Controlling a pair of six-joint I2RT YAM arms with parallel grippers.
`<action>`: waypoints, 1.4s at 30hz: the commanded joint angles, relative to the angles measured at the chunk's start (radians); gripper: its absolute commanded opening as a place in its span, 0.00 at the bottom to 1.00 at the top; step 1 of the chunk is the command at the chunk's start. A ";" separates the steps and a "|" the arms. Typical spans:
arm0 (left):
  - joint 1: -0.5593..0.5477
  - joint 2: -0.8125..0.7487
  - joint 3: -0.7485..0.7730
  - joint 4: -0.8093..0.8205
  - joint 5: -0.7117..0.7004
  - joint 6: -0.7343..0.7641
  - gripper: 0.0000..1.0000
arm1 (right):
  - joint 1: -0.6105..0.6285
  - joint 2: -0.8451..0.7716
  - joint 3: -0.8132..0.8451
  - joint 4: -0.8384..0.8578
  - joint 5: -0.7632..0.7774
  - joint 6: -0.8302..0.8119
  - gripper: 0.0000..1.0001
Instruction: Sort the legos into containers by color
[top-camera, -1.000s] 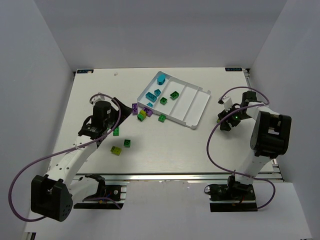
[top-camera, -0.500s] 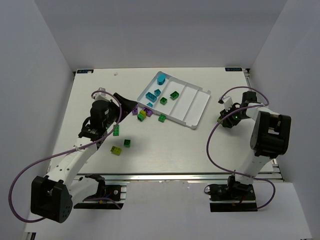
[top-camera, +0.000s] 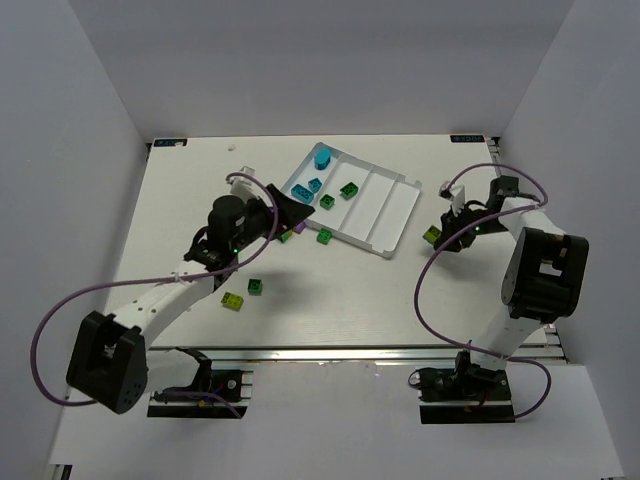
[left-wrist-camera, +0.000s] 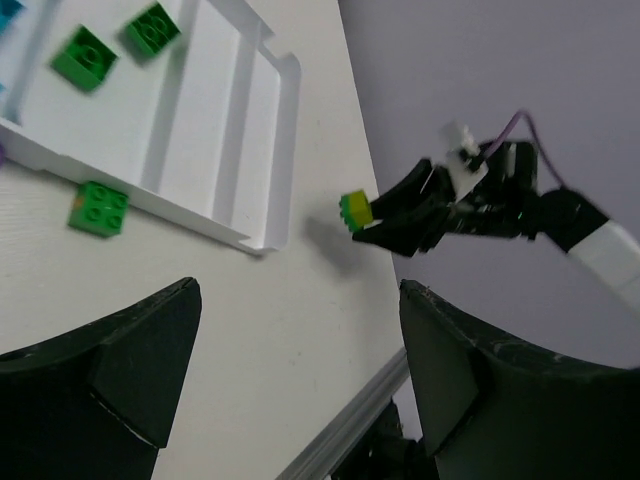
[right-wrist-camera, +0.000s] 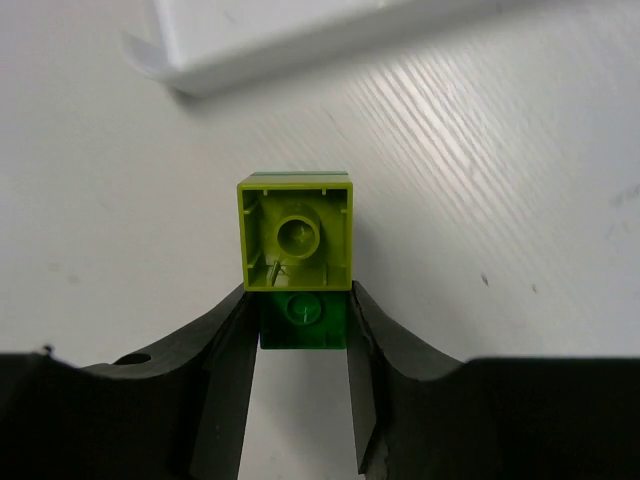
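The white tray (top-camera: 392, 212) lies at the back middle, with cyan bricks (top-camera: 314, 185) in its left compartment and green bricks (top-camera: 348, 190) in the one beside it. My right gripper (top-camera: 436, 238) hovers just right of the tray. It is shut on a green brick (right-wrist-camera: 303, 320) with a yellow-green brick (right-wrist-camera: 296, 232) joined to it. My left gripper (top-camera: 288, 212) is open and empty over the tray's near-left edge, hiding bricks there. A green brick (top-camera: 324, 236) lies against the tray's near wall. A green brick (top-camera: 256, 286) and a yellow-green one (top-camera: 233, 299) lie nearer me.
A purple brick (top-camera: 288, 236) peeks out beside my left gripper. The left wrist view shows the tray (left-wrist-camera: 232, 120), its two right compartments bare, and the right gripper (left-wrist-camera: 395, 215) with its brick. The table's right edge runs beneath the right arm.
My left arm has swung right and forward, from beside the loose bricks to over the tray's near-left edge. My right gripper has shifted slightly left, and its yellow-green brick now shows.
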 joint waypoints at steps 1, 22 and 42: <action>-0.066 0.061 0.079 0.082 0.064 0.063 0.89 | 0.018 -0.044 0.147 -0.361 -0.311 -0.099 0.10; -0.136 0.178 0.277 0.190 0.343 0.301 0.84 | 0.505 -0.023 0.418 -0.635 -0.636 -0.053 0.05; -0.136 0.015 0.274 -0.037 0.420 0.379 0.84 | 0.653 0.002 0.504 -0.587 -0.652 0.022 0.03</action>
